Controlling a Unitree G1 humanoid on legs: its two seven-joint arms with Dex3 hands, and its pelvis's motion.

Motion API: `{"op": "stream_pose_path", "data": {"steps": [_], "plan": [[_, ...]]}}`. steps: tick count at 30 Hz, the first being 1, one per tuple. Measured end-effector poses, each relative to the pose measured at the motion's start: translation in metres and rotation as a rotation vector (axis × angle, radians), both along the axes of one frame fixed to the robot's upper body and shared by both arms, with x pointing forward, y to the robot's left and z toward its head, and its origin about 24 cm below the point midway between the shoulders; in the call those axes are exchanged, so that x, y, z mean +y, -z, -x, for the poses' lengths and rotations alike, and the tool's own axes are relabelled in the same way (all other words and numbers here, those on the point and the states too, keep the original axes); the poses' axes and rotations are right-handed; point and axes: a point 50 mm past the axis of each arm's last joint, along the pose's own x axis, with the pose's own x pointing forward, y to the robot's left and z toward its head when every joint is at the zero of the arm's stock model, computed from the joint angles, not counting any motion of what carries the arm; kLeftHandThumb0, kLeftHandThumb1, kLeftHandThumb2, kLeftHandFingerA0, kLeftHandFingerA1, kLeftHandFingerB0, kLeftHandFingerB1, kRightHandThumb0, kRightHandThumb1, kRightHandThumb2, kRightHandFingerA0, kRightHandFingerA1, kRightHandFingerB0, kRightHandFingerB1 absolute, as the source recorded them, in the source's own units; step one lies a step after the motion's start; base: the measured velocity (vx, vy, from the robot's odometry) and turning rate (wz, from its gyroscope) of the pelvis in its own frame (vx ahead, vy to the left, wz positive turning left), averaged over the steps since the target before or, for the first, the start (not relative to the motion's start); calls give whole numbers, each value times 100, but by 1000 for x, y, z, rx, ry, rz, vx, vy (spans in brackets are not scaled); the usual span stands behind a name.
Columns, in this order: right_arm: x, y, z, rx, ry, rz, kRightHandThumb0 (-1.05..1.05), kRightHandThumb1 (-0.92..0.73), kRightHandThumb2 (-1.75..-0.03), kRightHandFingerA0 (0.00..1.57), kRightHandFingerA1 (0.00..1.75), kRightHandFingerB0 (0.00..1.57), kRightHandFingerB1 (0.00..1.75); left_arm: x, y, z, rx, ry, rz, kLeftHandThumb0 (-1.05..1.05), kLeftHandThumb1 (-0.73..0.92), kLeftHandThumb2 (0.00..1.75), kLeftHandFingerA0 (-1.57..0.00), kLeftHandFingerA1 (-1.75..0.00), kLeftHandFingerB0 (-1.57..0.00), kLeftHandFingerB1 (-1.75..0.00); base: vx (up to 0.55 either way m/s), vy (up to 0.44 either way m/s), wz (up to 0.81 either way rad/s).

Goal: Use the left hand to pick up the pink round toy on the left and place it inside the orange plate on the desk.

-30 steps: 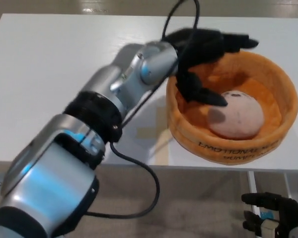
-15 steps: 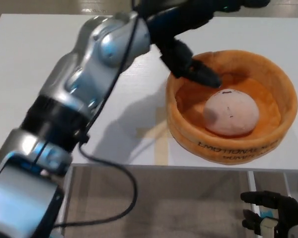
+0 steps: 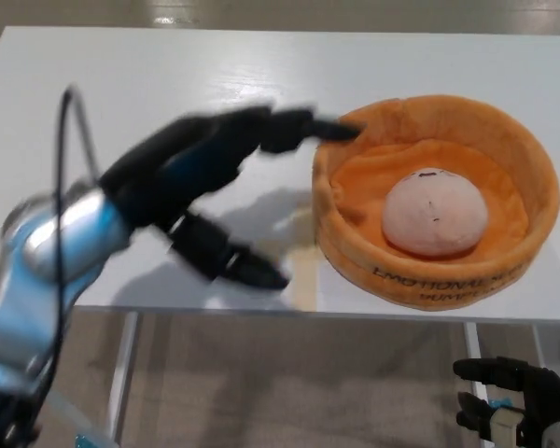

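My left robot hand (image 3: 215,177) hangs empty over the middle of the table (image 3: 121,84), fingers spread wide and gripping nothing. Its two long fingers (image 3: 289,126) stretch toward the plate, their tips just beside its near-left rim, though motion blur keeps me from saying whether they touch it. The thumb (image 3: 229,261) points down toward the table's front edge. The right robot hand (image 3: 509,401) sits low below the table's front edge, at the picture's bottom right, fingers apart and holding nothing.

The toy (image 3: 436,212) lies inside the plate (image 3: 429,271), resting on its floor near the centre, apart from either hand. The plate stands at the table's right side, close to the front edge.

I judge the toy to be light and soft, a plush ball with a matte, fuzzy skin that should give under the fingers rather than slip. It looks unlikely to break. If I had to take hold again, I would close thumb and fingers across its widest part from above. The plate's padded wall looks equally soft and may yield or shift if bumped.

As I read it, the placing is done.
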Motion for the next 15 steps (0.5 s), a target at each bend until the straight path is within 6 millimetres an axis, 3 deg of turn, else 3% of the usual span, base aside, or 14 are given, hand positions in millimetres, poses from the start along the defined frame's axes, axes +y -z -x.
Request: {"op": "stream_pose_path", "data": {"steps": [1, 2, 8, 9, 15], "plan": [[0, 0, 0, 0, -1, 1, -21, -61, -57, 79, 57, 70, 51, 5, 6, 6, 28, -1, 10, -74, 60, 62, -58, -48, -54, -41, 0, 0, 0], [0, 0, 0, 0, -1, 1, -21, -61, -58, 79, 56, 69, 51, 9, 10, 10, 47, -2, 15, -69, 59, 61, -74, -52, -69, -46, 0, 0, 0], [0, 0, 0, 0, -2, 2, -22, -61, -57, 81, 56, 70, 51, 24, 31, 29, 179, 4, 40, -71, 71, 62, -80, -51, -75, -50, 0, 0, 0], [0, 0, 0, 0, -2, 2, -22, -61, -57, 81, 56, 69, 51, 26, 34, 31, 196, 5, 43, -72, 74, 63, -88, -53, -79, -51, 0, 0, 0], [0, 0, 0, 1, -3, 4, -23, -60, -57, 81, 56, 70, 51, 39, 59, 49, 358, 19, 66, -64, 77, 63, -87, -53, -78, -50, 0, 0, 0]]}}
